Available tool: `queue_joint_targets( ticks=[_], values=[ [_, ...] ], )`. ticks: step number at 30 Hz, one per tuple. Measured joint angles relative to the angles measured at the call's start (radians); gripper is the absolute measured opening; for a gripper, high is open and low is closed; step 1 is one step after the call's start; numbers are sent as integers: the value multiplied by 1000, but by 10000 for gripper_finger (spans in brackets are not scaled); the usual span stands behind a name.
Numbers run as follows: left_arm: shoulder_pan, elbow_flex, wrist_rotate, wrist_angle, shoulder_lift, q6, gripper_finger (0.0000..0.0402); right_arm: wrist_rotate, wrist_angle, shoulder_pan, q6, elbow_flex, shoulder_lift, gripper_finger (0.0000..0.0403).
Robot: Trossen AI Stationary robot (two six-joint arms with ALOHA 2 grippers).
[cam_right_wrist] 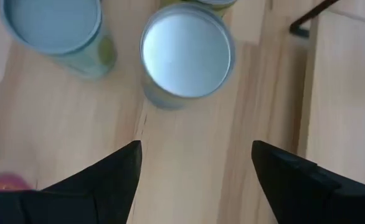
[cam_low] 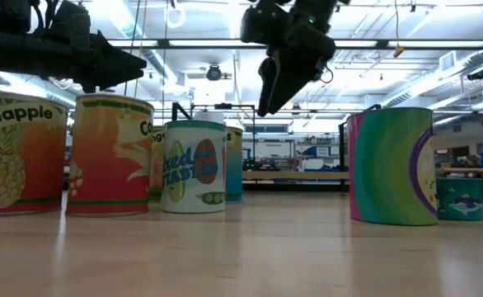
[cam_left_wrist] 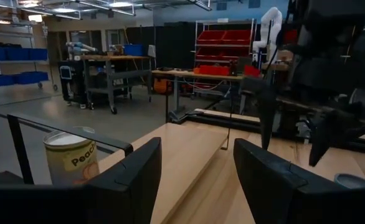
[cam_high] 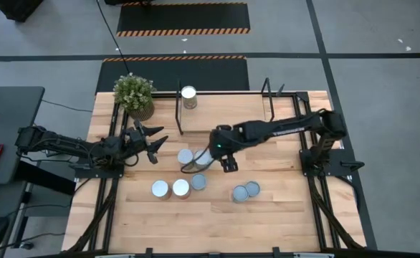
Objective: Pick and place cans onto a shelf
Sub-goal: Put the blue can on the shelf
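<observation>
One can (cam_high: 189,97) stands on the shelf (cam_high: 224,109) at the table's far side, next to the shelf's left end frame; it also shows in the left wrist view (cam_left_wrist: 70,158). Several more cans stand upright on the tabletop: two (cam_high: 185,156) in the middle, three (cam_high: 181,188) nearer the front and two (cam_high: 246,191) at the front right. My right gripper (cam_high: 229,165) hangs open above the tabletop, just right of the middle cans (cam_right_wrist: 185,53), and touches nothing. My left gripper (cam_high: 156,141) is open and empty, left of those cans, pointing toward the table's right.
A potted green plant (cam_high: 133,94) stands at the far left corner, beside the shelf. The shelf's right end frame (cam_high: 269,97) rises behind my right arm. Bare tabletop (cam_high: 282,215) lies along the front right.
</observation>
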Motion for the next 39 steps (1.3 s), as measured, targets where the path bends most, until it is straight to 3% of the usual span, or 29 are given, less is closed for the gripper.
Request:
queue_joint_targets(
  ticks=[6, 13, 33, 39],
  values=[
    [0, 0, 0, 0, 0, 0, 206, -3, 199, 3, 40, -164, -11, 323],
    [0, 0, 1, -6, 0, 0, 206, -4, 408, 1, 64, -259, 4, 394],
    [1, 0, 1, -8, 0, -16, 206, -61, 724, 1, 129, -263, 151, 397],
    [1, 0, 0, -7, 0, -19, 206, -66, 765, -15, 121, -263, 151, 369]
  ],
)
